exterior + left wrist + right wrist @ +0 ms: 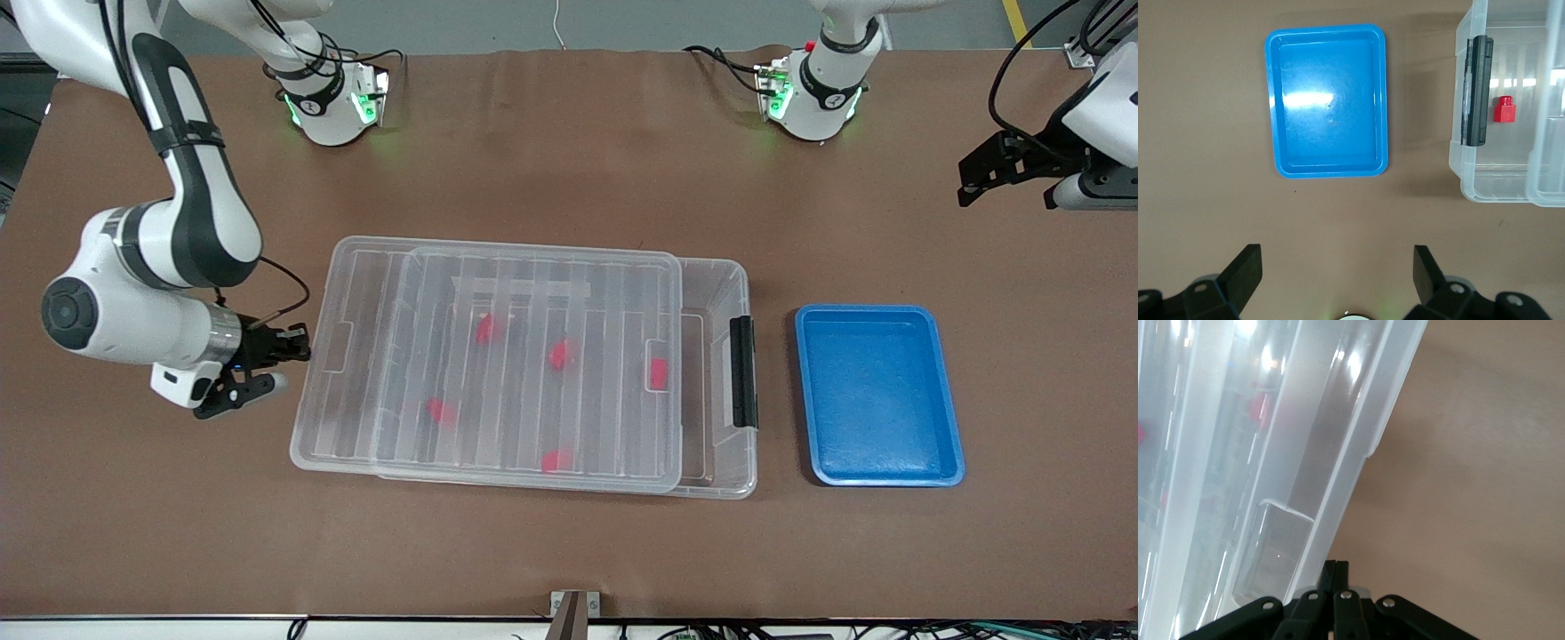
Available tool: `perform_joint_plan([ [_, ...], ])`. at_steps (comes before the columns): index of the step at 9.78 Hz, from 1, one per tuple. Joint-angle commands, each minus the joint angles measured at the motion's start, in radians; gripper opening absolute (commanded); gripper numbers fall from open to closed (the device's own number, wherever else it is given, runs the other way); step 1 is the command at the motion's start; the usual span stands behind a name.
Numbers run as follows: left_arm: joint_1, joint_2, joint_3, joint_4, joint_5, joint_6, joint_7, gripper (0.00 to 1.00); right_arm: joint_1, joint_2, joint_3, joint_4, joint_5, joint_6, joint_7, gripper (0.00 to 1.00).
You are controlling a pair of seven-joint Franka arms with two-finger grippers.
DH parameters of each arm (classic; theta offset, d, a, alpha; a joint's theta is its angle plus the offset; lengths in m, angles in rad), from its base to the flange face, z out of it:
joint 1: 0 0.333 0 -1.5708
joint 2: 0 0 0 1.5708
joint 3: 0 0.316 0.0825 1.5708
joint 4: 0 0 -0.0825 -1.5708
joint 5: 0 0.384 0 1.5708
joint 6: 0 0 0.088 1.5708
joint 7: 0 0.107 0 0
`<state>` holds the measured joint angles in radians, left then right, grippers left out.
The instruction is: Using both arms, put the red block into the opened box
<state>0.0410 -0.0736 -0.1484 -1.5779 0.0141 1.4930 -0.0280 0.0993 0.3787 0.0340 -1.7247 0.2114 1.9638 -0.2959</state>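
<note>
The right hand (283,357) sits low at the left of the front frame, its fingers pressed together with nothing between them, tips right at the edge of the ribbed clear lid (498,356); in the right wrist frame the closed tips (1335,573) touch or nearly touch the lid's rim. The left hand (1009,169) waits at the upper right edge of the front frame, fingers spread wide and empty, over bare tabletop (569,551); its wrist frame shows the two fingers (1245,267) far apart at the bottom.

The box (725,391) lies mid-frame, its lid slid toward the right arm's end so a strip by the black latch bar (743,372) is uncovered. Five red blocks show through the lid; one red block (658,374) lies near the latch, seen clearly in the left wrist frame. A blue tray (878,396) rests beside the box, toward the left arm's end.
</note>
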Motion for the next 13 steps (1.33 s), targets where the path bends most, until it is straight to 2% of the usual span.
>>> perform_joint_plan([
  [1,-0.044,-0.002,0.047,-0.036,-0.014,0.0,0.011,1.0,0.052,0.025,0.001,0.022,0.023,0.02,0.043,0.0],
  [4,-0.064,0.015,0.047,-0.014,-0.013,0.001,0.006,1.0,0.077,0.025,0.0,0.028,0.022,0.024,0.089,0.01],
  [5,-0.063,0.015,0.047,-0.014,-0.014,0.001,0.003,1.0,0.067,0.023,-0.002,0.043,0.02,0.017,0.092,0.46],
  [6,-0.058,0.014,0.046,-0.014,-0.014,0.004,0.002,1.0,0.053,0.005,-0.006,0.057,0.01,0.001,0.093,0.99],
  [7,-0.055,0.009,0.043,-0.016,-0.014,0.004,0.0,1.0,0.025,-0.062,-0.012,0.059,-0.006,-0.04,0.125,1.0],
  [9,-0.055,0.012,0.043,-0.013,-0.017,0.006,-0.003,1.0,-0.035,-0.182,-0.013,0.071,-0.2,-0.127,0.301,1.0],
  [11,-0.053,0.015,0.044,-0.005,-0.038,0.007,-0.01,1.0,-0.108,-0.303,-0.02,0.074,-0.219,-0.21,0.297,1.0],
  [13,-0.053,0.017,0.046,-0.004,-0.043,0.007,-0.017,1.0,-0.122,-0.369,-0.063,0.156,-0.219,-0.398,0.297,1.0],
])
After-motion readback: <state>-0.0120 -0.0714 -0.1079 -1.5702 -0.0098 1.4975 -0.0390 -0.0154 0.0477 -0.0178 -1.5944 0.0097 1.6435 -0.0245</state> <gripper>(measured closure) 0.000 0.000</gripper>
